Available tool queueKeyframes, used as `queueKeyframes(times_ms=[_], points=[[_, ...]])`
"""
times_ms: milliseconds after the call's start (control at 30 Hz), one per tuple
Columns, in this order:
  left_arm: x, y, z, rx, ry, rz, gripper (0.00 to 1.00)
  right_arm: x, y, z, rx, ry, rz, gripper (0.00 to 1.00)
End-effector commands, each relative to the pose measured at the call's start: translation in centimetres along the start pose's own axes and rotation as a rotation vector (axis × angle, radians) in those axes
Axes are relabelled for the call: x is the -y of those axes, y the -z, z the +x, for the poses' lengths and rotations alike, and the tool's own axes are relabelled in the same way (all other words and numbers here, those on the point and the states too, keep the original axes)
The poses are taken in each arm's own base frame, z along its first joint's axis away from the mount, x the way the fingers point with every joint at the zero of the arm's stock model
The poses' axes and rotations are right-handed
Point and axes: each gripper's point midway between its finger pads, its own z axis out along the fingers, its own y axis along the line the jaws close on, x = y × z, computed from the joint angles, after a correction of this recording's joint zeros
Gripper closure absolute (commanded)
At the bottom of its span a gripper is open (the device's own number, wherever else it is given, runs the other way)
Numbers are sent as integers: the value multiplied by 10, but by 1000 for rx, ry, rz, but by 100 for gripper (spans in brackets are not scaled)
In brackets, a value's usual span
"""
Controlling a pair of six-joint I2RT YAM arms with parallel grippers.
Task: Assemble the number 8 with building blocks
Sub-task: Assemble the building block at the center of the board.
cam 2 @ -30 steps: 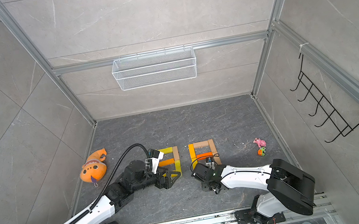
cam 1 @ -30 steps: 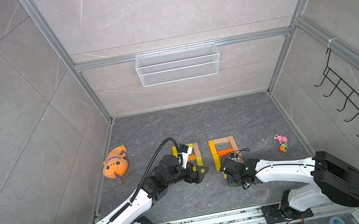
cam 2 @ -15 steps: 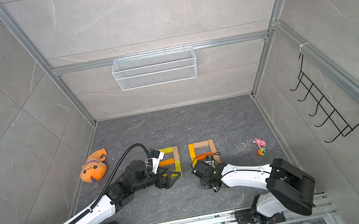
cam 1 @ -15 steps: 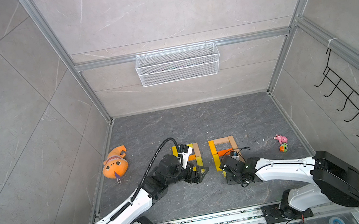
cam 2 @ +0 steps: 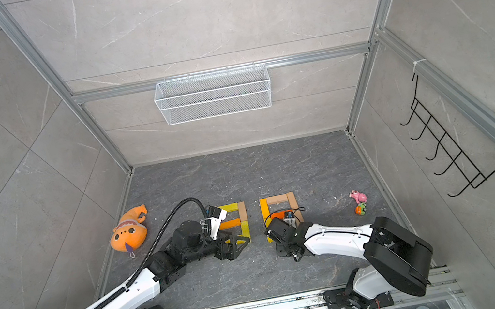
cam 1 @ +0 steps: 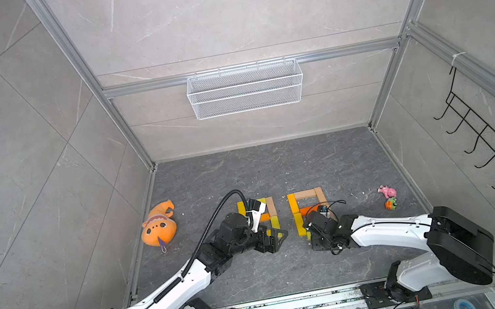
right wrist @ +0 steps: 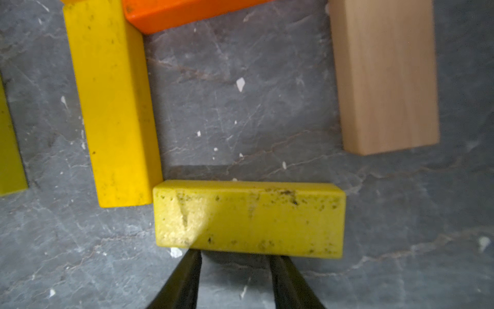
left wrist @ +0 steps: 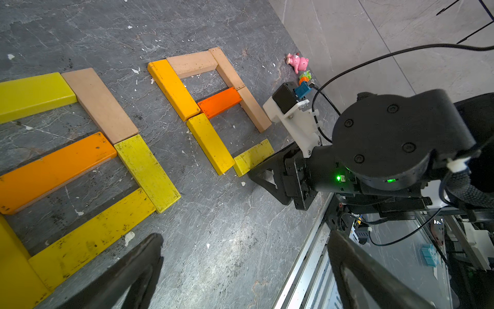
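Two groups of building blocks lie flat on the dark floor. The left group (cam 1: 269, 215) is shut all round in the left wrist view, with a yellow bar (left wrist: 91, 235) nearest. The right group (cam 1: 307, 199) has a tan top (left wrist: 192, 63), an orange crossbar (left wrist: 219, 103) and a yellow left side (left wrist: 209, 143). A yellow block (right wrist: 248, 219) lies across its near end. My right gripper (right wrist: 235, 254) is open and holds nothing, both fingertips against that block's long near side. My left gripper (left wrist: 246, 240) stands wide open over bare floor beside the left group.
An orange plush toy (cam 1: 159, 227) lies at the left wall. A pink toy (cam 1: 387, 191) and a small orange-green toy (cam 1: 391, 203) lie near the right wall. A wire basket (cam 1: 245, 90) hangs on the back wall. A metal rail (cam 1: 300, 304) runs along the front.
My right gripper has edged slightly toward the right group of blocks. The left arm has not moved.
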Motion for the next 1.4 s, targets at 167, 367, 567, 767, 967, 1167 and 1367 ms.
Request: queueKeyframes(times_ms=[167, 367, 567, 767, 967, 1167, 1367], points=[[4, -2, -6, 22, -8, 18, 1, 23, -10, 9, -64, 36, 75, 56], [3, -1, -5, 23, -6, 16, 1, 26, -11, 5, -64, 34, 80, 58], [3, -1, -5, 22, -4, 15, 1, 27, -10, 5, -67, 46, 89, 61], [3, -2, -4, 21, -2, 16, 1, 38, -6, 13, -83, 49, 103, 61], [3, -4, -5, 20, -4, 19, 1, 52, -5, 19, -95, 41, 124, 66], [3, -3, -6, 22, -1, 18, 1, 55, -6, 12, -85, 29, 132, 69], [4, -1, -6, 25, -5, 15, 1, 57, -8, 3, -77, 42, 155, 72]])
